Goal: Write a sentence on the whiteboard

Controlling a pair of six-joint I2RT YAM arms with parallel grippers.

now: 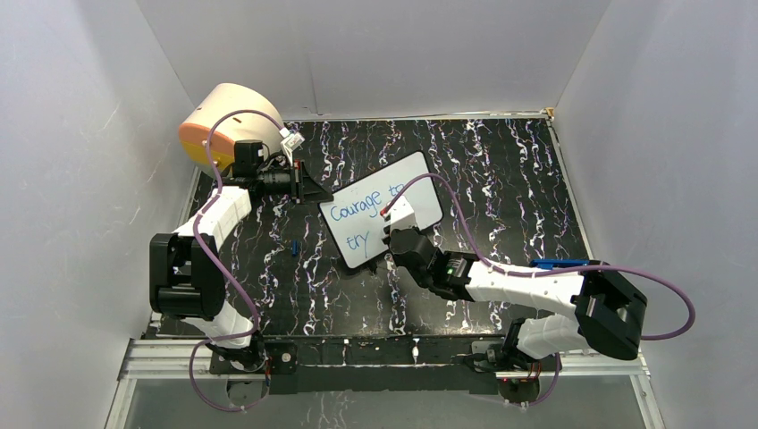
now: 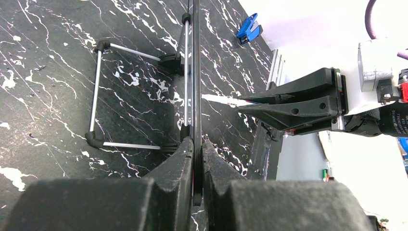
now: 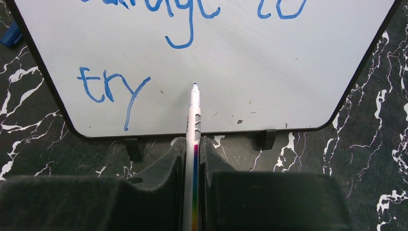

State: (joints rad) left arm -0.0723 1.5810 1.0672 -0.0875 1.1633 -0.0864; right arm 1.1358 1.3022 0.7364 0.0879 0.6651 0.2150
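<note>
Whiteboard (image 3: 288, 62) propped on a wire stand (image 2: 96, 91) at the middle of the black marbled table (image 1: 501, 179). Left gripper (image 2: 197, 144) pinches the board's edge. Right gripper (image 3: 192, 142) clamps a marker (image 3: 194, 110), tip at the board face just right of "try". The sentence (image 1: 357, 209) reads "Courage to try".

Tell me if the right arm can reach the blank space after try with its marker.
Probably yes: the right claw holds the marker with its tip at bare whiteboard just right of "try", nothing between, while the left claw grips the board's edge.
</note>
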